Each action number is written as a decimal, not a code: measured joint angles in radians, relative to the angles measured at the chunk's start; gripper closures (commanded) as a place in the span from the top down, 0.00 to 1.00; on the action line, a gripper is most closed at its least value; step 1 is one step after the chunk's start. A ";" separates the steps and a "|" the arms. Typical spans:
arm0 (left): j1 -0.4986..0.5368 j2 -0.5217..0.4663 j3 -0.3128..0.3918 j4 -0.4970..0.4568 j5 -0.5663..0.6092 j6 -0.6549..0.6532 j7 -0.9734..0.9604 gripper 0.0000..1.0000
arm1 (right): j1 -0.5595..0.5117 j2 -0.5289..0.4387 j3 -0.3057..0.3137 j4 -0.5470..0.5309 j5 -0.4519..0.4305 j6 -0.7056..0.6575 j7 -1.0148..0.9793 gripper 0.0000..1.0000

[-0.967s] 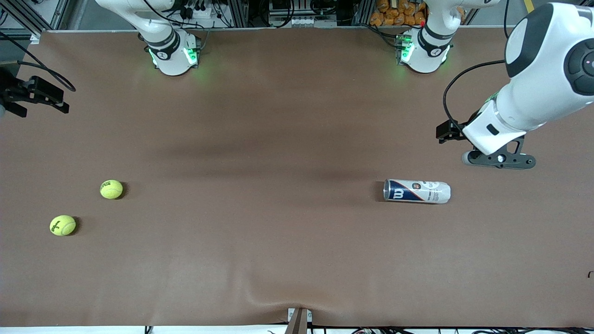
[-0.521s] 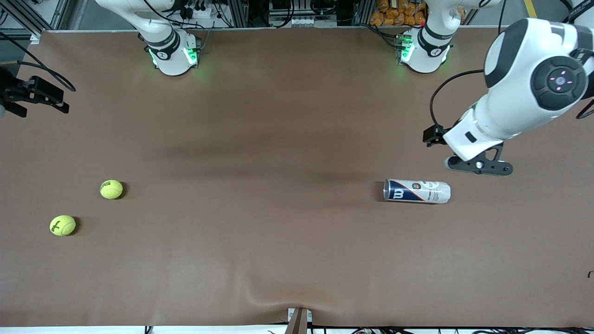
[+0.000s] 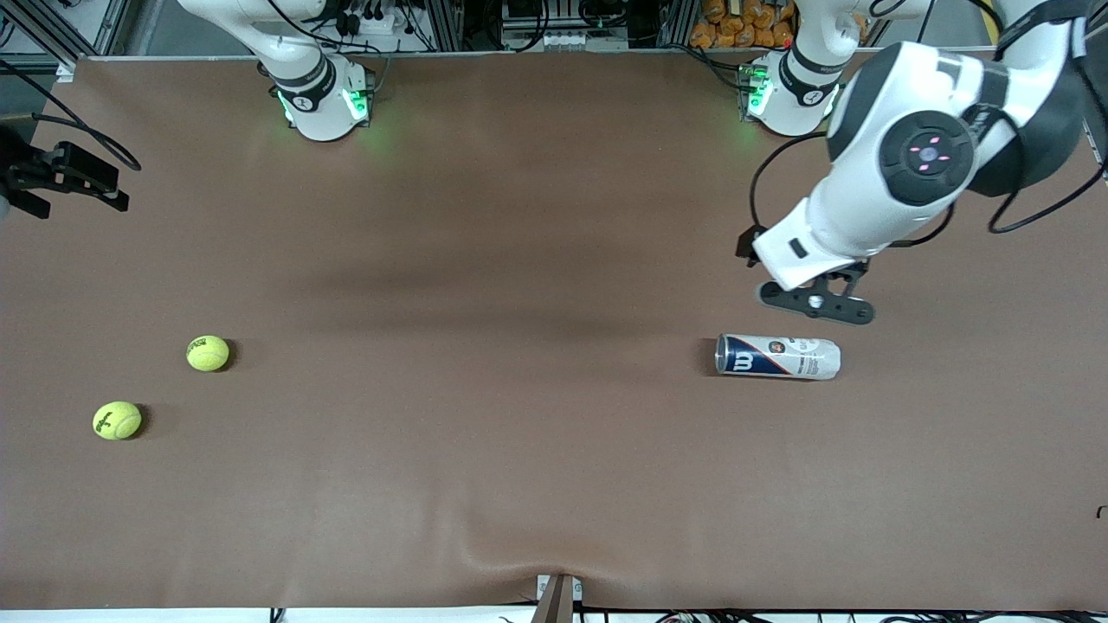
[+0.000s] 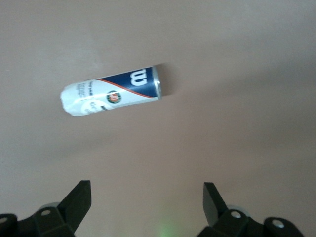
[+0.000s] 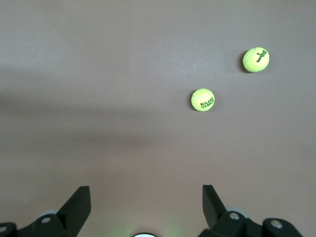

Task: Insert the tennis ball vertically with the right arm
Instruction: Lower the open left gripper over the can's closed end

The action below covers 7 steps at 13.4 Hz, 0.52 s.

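A: Front view first. The can (image 3: 777, 356) lies on its side on the worktop (image 3: 519, 476), toward the left arm's end. The left end effector (image 3: 814, 302) hangs over the worktop just beside it, fingers spread, grasping nothing.

B: And the balls?

A: Two tennis balls toward the right arm's end: one ball (image 3: 208, 353) farther from the camera, the other ball (image 3: 117, 420) nearer. The right end effector (image 3: 65, 177) waits at the worktop's edge.

B: Left wrist view?

A: Both fingers (image 4: 76, 200) are apart and the can (image 4: 110, 92) lies ahead. My judgement: the can must be stood upright before any vertical insertion, so center the fingers across its body, not its open rim.

B: Right wrist view?

A: Fingers (image 5: 79, 201) are released, both balls well apart from them. I'd take the closer ball (image 5: 203, 99) squarely across its middle.
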 measured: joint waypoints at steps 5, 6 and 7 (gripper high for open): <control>-0.064 0.075 -0.001 0.000 0.081 0.014 0.000 1.00 | 0.000 0.000 0.000 0.000 0.001 0.000 0.000 1.00; -0.075 0.090 -0.002 -0.001 0.110 0.014 0.001 1.00 | 0.000 0.000 0.000 0.000 0.001 0.000 0.000 1.00; -0.086 0.104 -0.002 -0.005 0.133 0.014 0.006 1.00 | 0.000 0.000 0.000 0.000 0.001 0.000 0.000 1.00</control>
